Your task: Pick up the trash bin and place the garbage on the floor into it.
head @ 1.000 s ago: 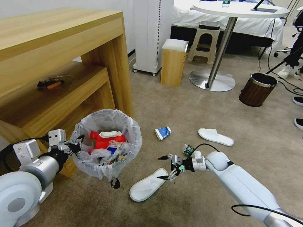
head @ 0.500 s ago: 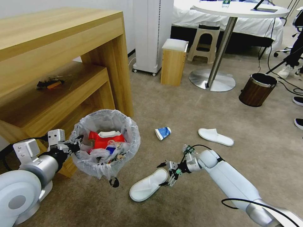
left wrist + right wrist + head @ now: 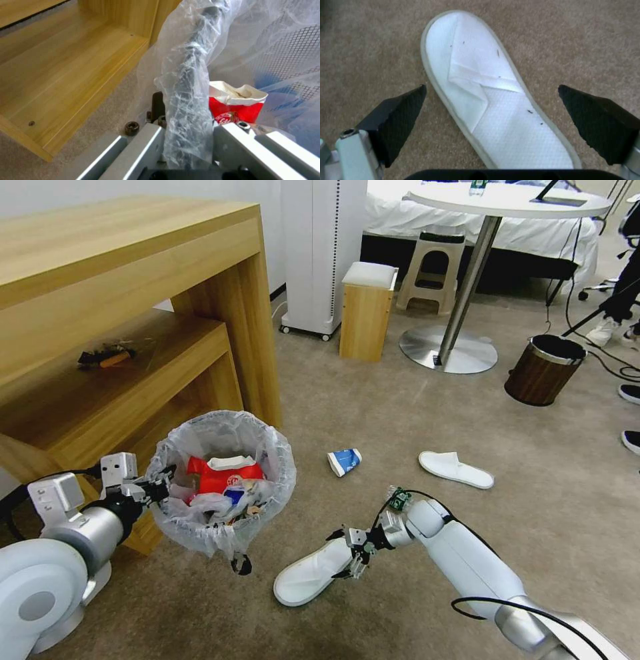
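The trash bin (image 3: 223,480), black with a crinkly white liner, hangs above the floor (image 3: 400,407). My left gripper (image 3: 162,491) is shut on its rim (image 3: 190,82). A red carton (image 3: 225,473) and other litter lie inside it. My right gripper (image 3: 341,555) is open and low over one end of a white slipper (image 3: 312,573). In the right wrist view its black fingers (image 3: 400,112) stand either side of the slipper (image 3: 486,100), not touching it. A blue paper cup (image 3: 345,461) and a second slipper (image 3: 456,469) lie farther off.
A wooden desk (image 3: 133,280) with a low shelf stands close behind the bin on the left. Farther back are a small wooden stool (image 3: 367,310), a round table's metal base (image 3: 448,350) and a wood-grain bin (image 3: 543,370). People's shoes and cables line the right edge.
My right gripper has come down and to the left until it straddles the near slipper's end. The left arm and the bin have hardly moved.
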Available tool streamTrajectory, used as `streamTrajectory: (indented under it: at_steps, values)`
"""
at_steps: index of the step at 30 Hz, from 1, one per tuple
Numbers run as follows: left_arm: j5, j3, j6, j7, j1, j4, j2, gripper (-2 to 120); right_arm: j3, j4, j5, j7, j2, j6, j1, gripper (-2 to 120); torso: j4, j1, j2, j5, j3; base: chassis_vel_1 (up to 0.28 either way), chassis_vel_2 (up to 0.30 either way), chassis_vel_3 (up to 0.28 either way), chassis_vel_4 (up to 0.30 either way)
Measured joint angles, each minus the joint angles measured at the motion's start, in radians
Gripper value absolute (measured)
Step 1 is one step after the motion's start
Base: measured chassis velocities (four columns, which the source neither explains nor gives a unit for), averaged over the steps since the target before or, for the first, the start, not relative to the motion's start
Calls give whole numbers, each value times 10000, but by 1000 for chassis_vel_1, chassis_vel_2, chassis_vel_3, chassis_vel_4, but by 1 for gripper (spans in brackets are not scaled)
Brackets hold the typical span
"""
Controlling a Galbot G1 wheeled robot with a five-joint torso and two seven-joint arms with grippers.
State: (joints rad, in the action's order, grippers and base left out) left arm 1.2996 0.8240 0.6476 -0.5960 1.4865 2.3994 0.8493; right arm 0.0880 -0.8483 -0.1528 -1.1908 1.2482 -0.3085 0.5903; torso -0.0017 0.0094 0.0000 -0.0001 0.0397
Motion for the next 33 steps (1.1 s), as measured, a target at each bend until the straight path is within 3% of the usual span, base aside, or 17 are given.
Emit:
streamTrajectory:
  at_steps: [8, 33]
  values:
    - [0, 75, -5, 2, 74, 110, 0, 0, 62, 347, -539, 124, 246, -187, -114, 100, 0, 0, 0, 1, 0, 0, 0, 0, 0]
    - [-9, 101, -36, 103, 12, 51, -85, 0, 573, 2250, -433, 716, 1011, -710, -861, 100, -1, 0, 0, 0, 0, 0, 0, 0, 0]
